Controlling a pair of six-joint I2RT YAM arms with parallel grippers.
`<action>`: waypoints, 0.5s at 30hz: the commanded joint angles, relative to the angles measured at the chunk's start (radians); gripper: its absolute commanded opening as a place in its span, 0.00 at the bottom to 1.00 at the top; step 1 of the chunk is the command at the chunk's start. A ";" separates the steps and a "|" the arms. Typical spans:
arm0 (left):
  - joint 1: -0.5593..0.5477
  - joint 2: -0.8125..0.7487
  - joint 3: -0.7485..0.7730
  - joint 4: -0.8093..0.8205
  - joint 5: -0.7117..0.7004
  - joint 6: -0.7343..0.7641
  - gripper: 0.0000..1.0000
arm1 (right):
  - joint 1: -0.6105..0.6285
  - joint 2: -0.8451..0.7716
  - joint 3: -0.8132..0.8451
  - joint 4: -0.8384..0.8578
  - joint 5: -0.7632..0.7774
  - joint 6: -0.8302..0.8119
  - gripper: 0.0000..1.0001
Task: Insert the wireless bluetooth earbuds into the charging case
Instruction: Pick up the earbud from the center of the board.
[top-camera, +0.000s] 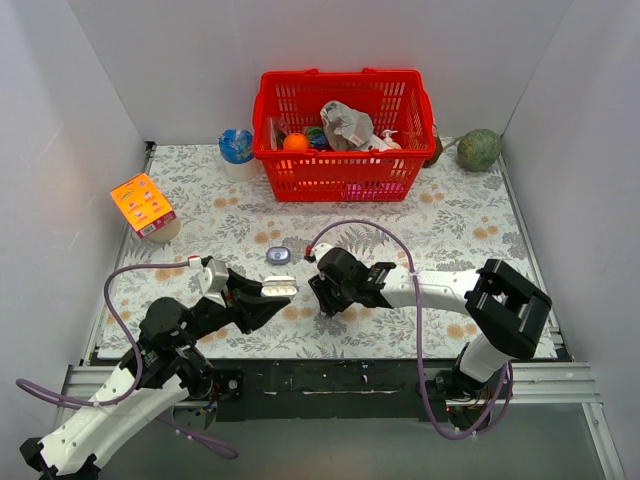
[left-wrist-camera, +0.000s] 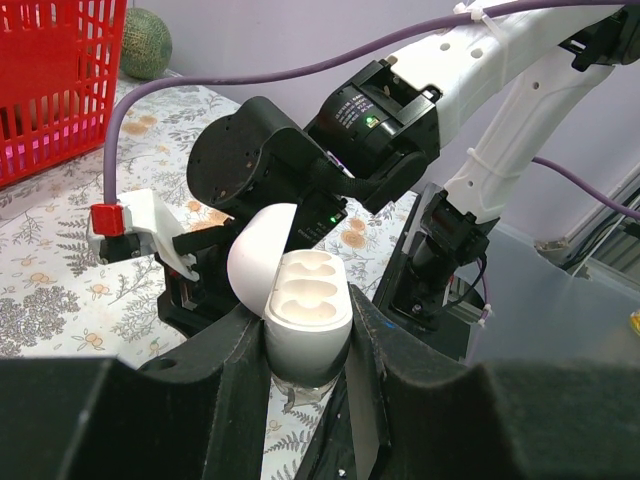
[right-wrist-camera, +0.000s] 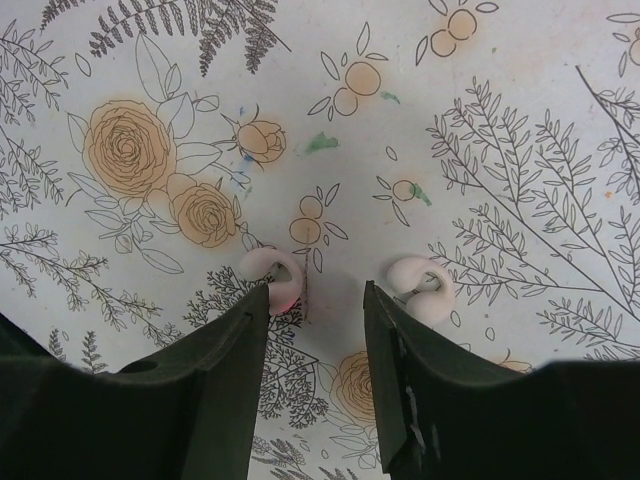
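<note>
My left gripper (left-wrist-camera: 300, 352) is shut on the charging case (left-wrist-camera: 305, 300), a glossy white oval shell held upright with its lid tipped open to the left. Its moulded hollows are empty. The top view shows the case (top-camera: 279, 287) just left of my right gripper (top-camera: 322, 291). The right gripper (right-wrist-camera: 315, 295) is open, pointing down close over the flowered mat. Two whitish earbuds lie there: one (right-wrist-camera: 270, 270) at the left fingertip, partly hidden by it, the other (right-wrist-camera: 420, 287) just outside the right finger. Part of the left earbud shows between the fingers.
A red basket (top-camera: 340, 172) with several items stands at the back. A small white-and-purple oval (top-camera: 277, 256) lies on the mat behind the case. An orange box (top-camera: 143, 205) is at the left, a blue-white ball-like cup (top-camera: 237, 147) and a green melon (top-camera: 479, 150) at the back.
</note>
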 joint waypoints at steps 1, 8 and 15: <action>0.000 0.017 0.012 0.002 0.002 0.004 0.00 | -0.002 0.010 0.023 0.025 -0.002 -0.004 0.49; 0.000 0.029 0.012 0.005 0.012 0.004 0.00 | -0.002 0.015 0.019 0.023 -0.011 -0.007 0.49; 0.000 0.034 0.012 0.007 0.016 0.005 0.00 | -0.002 0.025 0.006 0.029 -0.040 -0.007 0.49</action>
